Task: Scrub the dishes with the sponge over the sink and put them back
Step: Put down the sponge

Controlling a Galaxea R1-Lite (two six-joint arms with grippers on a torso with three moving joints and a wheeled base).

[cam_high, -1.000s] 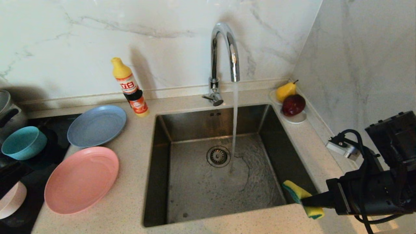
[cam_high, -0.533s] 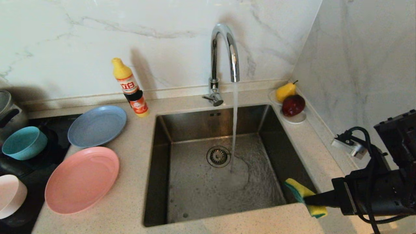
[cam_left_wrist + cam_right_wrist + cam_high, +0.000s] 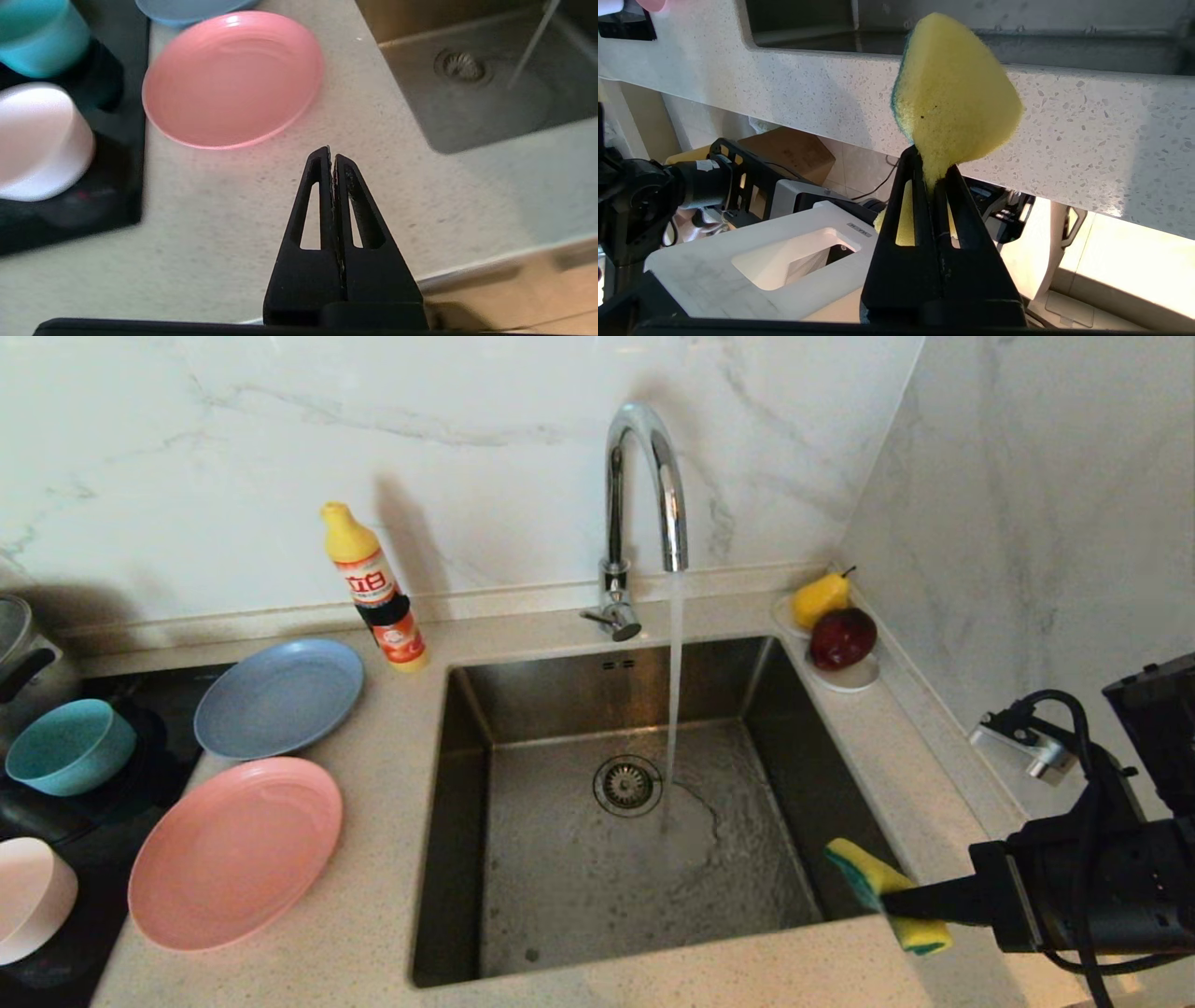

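head view puts the right gripper [image 3: 887, 899] at lower right, clamped on the sponge [image 3: 873, 882] at the sink [image 3: 616, 803] corner; dishes sit far left. left gripper [image 3: 332, 161], closed and empty, is out of that view; its own wrist view puts it just below the pink plate [image 3: 231, 77], so nearer.

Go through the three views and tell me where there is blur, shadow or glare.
Head view: sharp; the soap bottle and faucet cast dark shadows on the marble wall, with bright highlights on the faucet. Left wrist view: the pale pink bowl and teal bowl are smeared, the pink plate shows a glare streak. Right wrist view: sponge crisp; bright light washes out the area below the counter.
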